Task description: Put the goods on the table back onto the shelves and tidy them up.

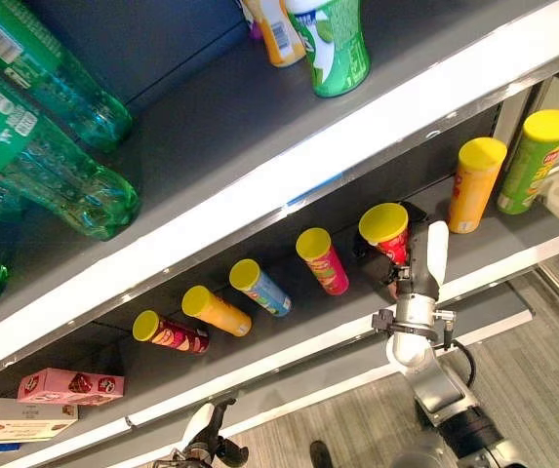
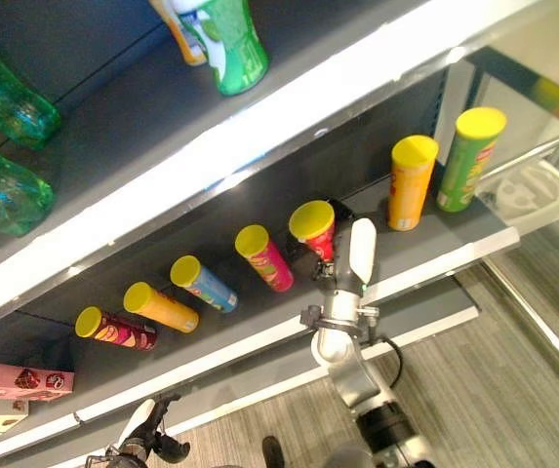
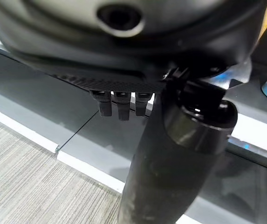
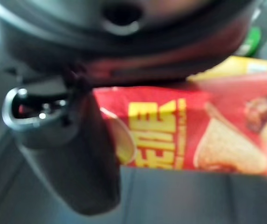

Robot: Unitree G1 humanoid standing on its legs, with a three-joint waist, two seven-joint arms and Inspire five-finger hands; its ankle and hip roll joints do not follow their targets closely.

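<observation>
My right hand [image 1: 418, 261] has its fingers and white-covered thumb wrapped round a red cardboard crisp tube with a yellow lid [image 1: 386, 232], held just above the dark grey middle shelf [image 1: 528, 226] between a pink yellow-lidded tube [image 1: 324, 260] and an orange tube [image 1: 475, 182]. My left hand [image 1: 207, 434] hangs low by the floor, fingers spread open, holding nothing.
</observation>
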